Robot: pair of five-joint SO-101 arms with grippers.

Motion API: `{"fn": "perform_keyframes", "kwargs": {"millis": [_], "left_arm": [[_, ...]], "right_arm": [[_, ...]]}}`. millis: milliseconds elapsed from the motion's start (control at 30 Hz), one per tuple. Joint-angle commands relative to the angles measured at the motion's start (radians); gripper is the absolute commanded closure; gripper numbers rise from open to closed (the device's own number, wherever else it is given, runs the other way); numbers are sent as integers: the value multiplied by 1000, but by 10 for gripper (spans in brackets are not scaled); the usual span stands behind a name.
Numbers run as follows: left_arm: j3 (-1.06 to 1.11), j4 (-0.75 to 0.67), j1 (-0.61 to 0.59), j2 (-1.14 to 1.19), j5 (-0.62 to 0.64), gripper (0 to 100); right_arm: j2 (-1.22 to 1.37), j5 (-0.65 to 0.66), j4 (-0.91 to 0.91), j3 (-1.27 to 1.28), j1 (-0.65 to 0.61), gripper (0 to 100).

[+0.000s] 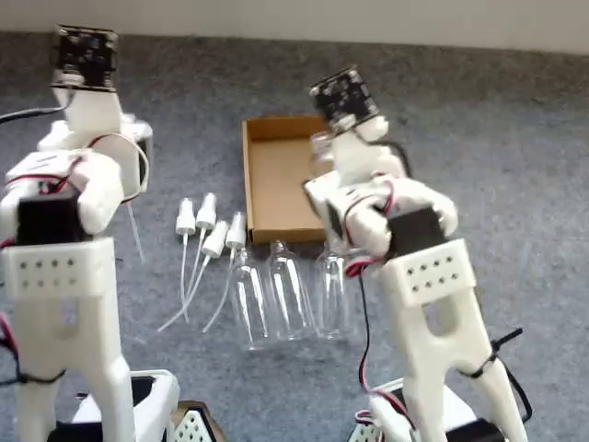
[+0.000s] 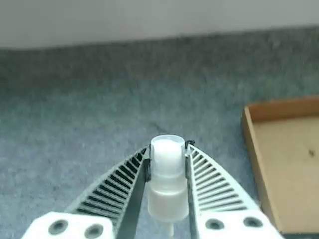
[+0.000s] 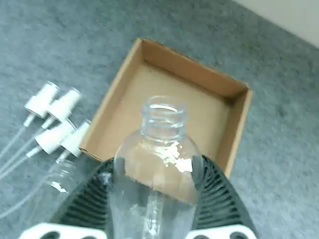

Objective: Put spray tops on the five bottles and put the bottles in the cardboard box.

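Nearest the bases, three bottles [image 1: 288, 295] lie side by side on the grey table [image 1: 515, 166]. They are clear and uncapped, with their necks toward the box [image 1: 276, 175]. Just left of the necks, four tops [image 1: 205, 212] lie in a loose cluster with their thin tubes trailing back toward the bases. The open box sits beyond them.

The left arm [image 1: 64, 276] stands upright, well left of the box, with its wrist bent downward. The left gripper [image 2: 167, 149] is clamped on a top [image 2: 167, 184]. The fingertips pinch the collar, the head pokes just past the tips, and the tube hangs below.

The right arm [image 1: 433, 276] rises and folds forward over the box's near wall. The right gripper [image 3: 157, 167] holds a bottle [image 3: 158, 144] around its body, with the open neck sticking out beyond the fingertips above the box.
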Motion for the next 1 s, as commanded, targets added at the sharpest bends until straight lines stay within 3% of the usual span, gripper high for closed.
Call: {"fn": "perform_keyframes", "kwargs": {"millis": [0, 100, 333, 667, 967], "left_arm": [[-166, 2, 56, -107, 60, 937], [-237, 2, 125, -120, 78, 937], [-303, -6, 311, -119, 86, 937], [-302, -115, 449, -119, 86, 937], [-305, -173, 624, -122, 86, 937]], "right_arm": [[-104, -37, -291, 182, -73, 995], [-154, 0, -460, 341, -107, 995], [-309, 110, -475, 553, -274, 995], [-616, -8, -700, 800, -309, 995], [-682, -8, -708, 894, -308, 995]]}}
